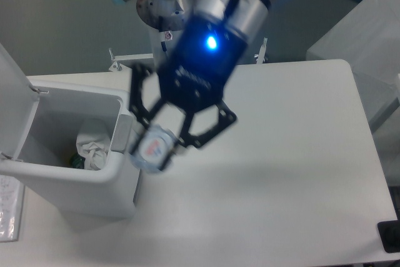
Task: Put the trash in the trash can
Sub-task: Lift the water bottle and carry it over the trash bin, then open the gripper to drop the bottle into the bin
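**Carrying the bottle to the bin**

Holding the crushed bottle [152,148] is the pincer [164,143], with its two black fingers closed on the bottle's sides. The bottle sits right between the fingertips, up in the air, just beside the near wall of the trash can [119,182] and a bit above its edge. It is not inside yet.

The bottle looks clear and squashed, with a pale label that has a bit of red on it. The picture is blurry here, so I cannot see the cap.

I think the bottle is very light. It is thin plastic, so it bends and crackles when squeezed. It is smooth and could slip out if the hold is loose. It will not break. A good place to hold it is across the middle, where it is squashed flat, and that is about where the fingers hold it.

The trash can is to the side of the pincer and lower down. Its lid [11,70] stands open. Down in the bin lies the crumpled wrapper [92,145] with a green bit [76,161] next to it.

Under the pincer is the white table [287,173].
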`<action>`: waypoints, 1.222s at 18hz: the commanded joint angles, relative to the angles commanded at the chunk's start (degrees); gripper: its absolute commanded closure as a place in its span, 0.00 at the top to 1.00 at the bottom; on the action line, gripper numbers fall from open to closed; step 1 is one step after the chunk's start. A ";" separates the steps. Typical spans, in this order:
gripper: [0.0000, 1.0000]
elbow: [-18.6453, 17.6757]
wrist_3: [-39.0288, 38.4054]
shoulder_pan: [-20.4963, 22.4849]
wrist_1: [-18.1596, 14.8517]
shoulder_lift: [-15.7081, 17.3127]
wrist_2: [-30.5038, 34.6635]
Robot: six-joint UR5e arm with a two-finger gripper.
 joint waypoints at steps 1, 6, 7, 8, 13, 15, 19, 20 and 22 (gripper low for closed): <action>0.06 -1.32 0.09 -0.09 0.00 1.05 -0.88; 0.07 -7.30 0.44 -3.60 0.44 3.44 -2.56; 0.07 -8.18 0.44 -4.39 1.40 3.35 -2.56; 0.07 -9.23 0.53 -5.09 2.80 3.26 -2.56; 0.07 -14.51 2.98 -6.24 8.44 2.12 -2.47; 0.07 -16.61 5.18 -6.24 8.44 2.29 -2.47; 0.14 -21.10 11.84 -6.24 8.44 2.82 -2.56; 0.17 -21.98 13.52 -6.33 8.44 2.91 -2.56; 0.32 -22.77 15.55 -6.33 8.44 2.91 -2.56</action>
